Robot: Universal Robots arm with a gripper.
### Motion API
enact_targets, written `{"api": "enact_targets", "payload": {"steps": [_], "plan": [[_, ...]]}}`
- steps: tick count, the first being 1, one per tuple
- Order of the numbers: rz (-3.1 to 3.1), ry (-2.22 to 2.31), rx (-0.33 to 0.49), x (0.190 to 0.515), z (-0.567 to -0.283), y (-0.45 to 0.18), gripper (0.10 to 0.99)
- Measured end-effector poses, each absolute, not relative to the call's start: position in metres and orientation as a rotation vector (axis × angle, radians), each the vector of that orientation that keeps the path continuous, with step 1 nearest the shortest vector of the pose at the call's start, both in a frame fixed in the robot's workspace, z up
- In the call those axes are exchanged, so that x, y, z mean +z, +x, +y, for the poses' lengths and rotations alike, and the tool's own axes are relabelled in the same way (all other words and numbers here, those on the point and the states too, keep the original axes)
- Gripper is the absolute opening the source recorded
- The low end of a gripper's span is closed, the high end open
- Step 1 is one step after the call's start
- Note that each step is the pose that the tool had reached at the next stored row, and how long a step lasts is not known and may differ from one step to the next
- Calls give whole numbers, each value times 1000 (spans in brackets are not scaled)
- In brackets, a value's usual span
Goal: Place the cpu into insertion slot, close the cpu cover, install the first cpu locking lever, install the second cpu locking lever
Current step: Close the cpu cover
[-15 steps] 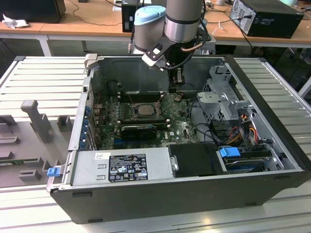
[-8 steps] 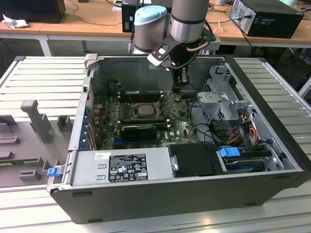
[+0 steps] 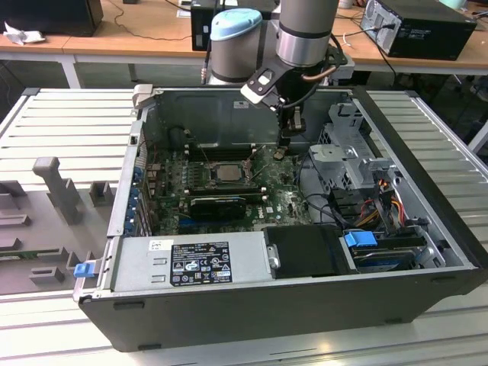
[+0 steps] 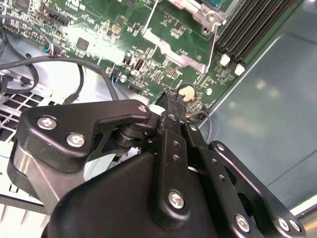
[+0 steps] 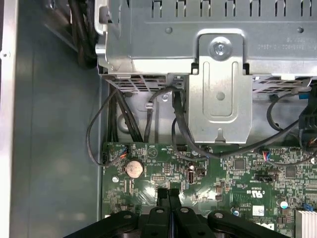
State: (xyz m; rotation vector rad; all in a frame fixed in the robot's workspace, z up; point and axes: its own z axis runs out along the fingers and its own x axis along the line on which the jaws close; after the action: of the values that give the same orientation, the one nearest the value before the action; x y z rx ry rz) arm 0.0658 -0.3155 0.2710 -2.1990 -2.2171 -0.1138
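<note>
My exterior view looks down at an angle, from some way off, into the open case point(image 3: 305, 309) onto the motherboard point(image 3: 229, 194). Both wrist views ride close above that board and share its round battery point(image 5: 132, 169) point(image 4: 185, 92) beside the end effector point(image 5: 168, 192)

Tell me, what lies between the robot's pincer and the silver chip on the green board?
In the exterior view, green motherboard and the socket's metal frame separate the pincer from the cpu.
</note>
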Motion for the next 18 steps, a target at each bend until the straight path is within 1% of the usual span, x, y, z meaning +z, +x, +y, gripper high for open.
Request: {"api": "enact_targets", "payload": {"steps": [11,18], "plan": [[-2218,-2197,-116,260,-324,70,106],[-2214,-2194,-107,254,-326,62,106]]}}
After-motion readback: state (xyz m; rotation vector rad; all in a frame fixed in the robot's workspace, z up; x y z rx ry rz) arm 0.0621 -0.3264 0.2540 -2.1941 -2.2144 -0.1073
